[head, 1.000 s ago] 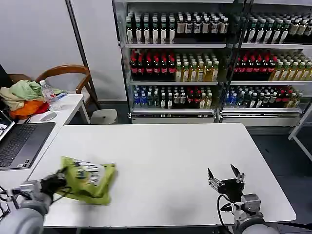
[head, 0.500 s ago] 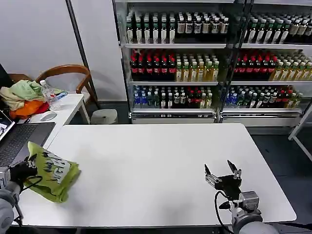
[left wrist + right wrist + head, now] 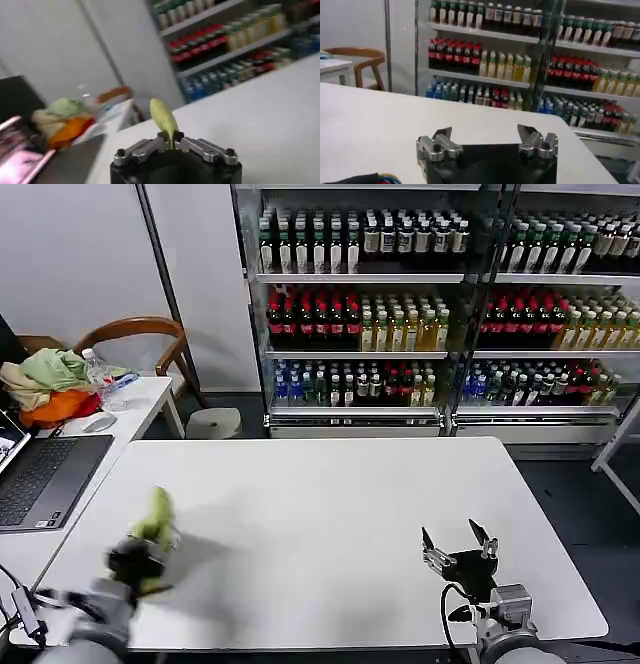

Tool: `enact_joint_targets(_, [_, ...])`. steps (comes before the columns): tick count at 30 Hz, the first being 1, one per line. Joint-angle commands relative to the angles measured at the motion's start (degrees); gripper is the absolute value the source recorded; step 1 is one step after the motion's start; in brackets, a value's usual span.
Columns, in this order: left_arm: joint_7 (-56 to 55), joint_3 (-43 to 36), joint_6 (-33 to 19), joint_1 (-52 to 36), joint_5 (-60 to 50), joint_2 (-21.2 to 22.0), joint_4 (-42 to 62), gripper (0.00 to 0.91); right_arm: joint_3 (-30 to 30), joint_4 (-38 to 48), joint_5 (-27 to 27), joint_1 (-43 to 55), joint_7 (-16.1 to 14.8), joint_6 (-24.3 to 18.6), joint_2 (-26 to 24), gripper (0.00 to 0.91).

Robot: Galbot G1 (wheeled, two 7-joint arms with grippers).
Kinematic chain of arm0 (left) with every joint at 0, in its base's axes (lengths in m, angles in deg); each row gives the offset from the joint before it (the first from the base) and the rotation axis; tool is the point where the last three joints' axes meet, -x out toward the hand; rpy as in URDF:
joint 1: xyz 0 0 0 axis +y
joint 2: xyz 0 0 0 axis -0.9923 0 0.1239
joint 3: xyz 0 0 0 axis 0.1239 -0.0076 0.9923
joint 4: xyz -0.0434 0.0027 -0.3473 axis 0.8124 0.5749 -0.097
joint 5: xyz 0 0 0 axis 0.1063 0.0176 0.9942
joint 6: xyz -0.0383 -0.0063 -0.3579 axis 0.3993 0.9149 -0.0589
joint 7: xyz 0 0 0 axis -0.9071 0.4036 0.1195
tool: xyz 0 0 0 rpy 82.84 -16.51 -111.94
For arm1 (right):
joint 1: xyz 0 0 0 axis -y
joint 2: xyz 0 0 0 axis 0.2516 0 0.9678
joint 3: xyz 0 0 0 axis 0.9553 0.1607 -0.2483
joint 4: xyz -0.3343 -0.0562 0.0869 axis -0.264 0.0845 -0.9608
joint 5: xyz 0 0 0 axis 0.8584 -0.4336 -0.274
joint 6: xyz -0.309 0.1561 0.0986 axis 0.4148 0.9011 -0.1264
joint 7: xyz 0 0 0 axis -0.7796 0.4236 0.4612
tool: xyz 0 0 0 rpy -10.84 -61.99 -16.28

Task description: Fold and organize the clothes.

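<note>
Left gripper (image 3: 171,139): it is raised well above the near left part of the bench; its fingers (image 3: 150,146) are closed together on a fold of the T-shirt.
T-shirt (image 3: 155,519): lime yellow-green, bunched into a narrow upright wad that rises from between the left fingers; from the left wrist view a rounded tip of cloth (image 3: 164,117) stands above the closed fingers. Whether its lower edge touches the bench I cannot tell.
Right gripper (image 3: 457,550): held well above the near right part of the bench, its fingers (image 3: 438,146) spread wide apart with nothing between them.
Bench (image 3: 340,524): white, flat, bare across its middle and right.
Room: glass-fronted coolers (image 3: 400,304) stand behind the bench, their shelves packed with rows of bottles; a grey wall is to the left of them.
Side desk (image 3: 140,399): white, beyond the bench's far left corner, carrying a heap of pale green, cream and orange garments (image 3: 48,384), a clear water bottle (image 3: 100,379) and a mouse (image 3: 98,422).
Laptop (image 3: 40,479): open, just beside the bench's left edge.
Chair (image 3: 145,344): wooden, curved back, behind the side desk.
Stool (image 3: 213,423): round, pale, on the floor between the side desk and the coolers.
</note>
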Motion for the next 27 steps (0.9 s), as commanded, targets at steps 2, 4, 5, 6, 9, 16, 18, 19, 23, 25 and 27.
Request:
enact_joint_targets(2, [3.81, -28.35, -6.06, -6.98, -27.11, 14.36, 2.59, 0.050, -0.27, 0.14, 1.41, -1.08, -0.04, 0.22, 0.18, 0.907])
enact_joint_targets(4, [3.83, -28.80, -6.07, -8.45, -26.93, 14.95, 4.21, 0.050, -0.34, 0.21, 1.39, -1.03, -0.09, 0.21, 0.12, 0.907])
enact_joint_targets(5, [3.83, -29.01, -6.10, -9.46, -26.93, 15.26, 5.16, 0.050, -0.46, 0.25, 1.39, -0.92, -0.13, 0.22, 0.06, 0.907])
enact_joint_targets(6, [3.82, -29.26, -6.01, -10.04, -26.90, 15.39, 5.61, 0.050, -0.52, 0.28, 1.39, -0.88, -0.15, 0.22, 0.02, 0.907])
enact_joint_targets(9, [4.10, -29.71, -5.99, -13.31, -25.21, 16.67, 8.05, 0.040, -0.66, 0.43, 1.35, -0.31, -0.13, 0.38, -0.13, 0.907])
enact_joint_targets(16, [5.34, -31.04, -5.10, -20.47, -16.72, 17.88, 12.55, 0.050, -1.75, 0.40, 0.94, 1.30, -0.32, 0.90, -0.78, 0.907])
enact_joint_targets(18, [4.50, -31.07, -3.79, -21.55, -13.38, 18.16, 13.14, 0.050, -2.30, 0.44, 0.71, 1.58, -0.34, 0.98, -0.98, 0.907])
enact_joint_targets(19, [3.66, -31.18, -2.79, -22.17, -10.43, 18.30, 13.42, 0.050, -2.61, 0.53, 0.55, 1.87, -0.37, 1.02, -1.17, 0.907])
enact_joint_targets(23, [0.28, -31.63, -0.66, -24.45, 2.62, 18.65, 13.89, 0.796, -3.00, 0.76, 0.21, 2.46, -0.41, 1.13, -1.36, 0.907])
enact_joint_targets(25, [-1.11, -31.65, -1.36, -25.56, 8.96, 19.13, 14.70, 0.907, -2.88, 0.95, 0.21, 2.71, -0.41, 1.16, -1.32, 0.907])
enact_joint_targets(27, [-0.83, -31.64, -4.08, -26.98, 11.79, 19.81, 15.98, 0.907, -2.66, 1.21, 0.20, 3.12, -0.42, 1.19, -1.30, 0.907])
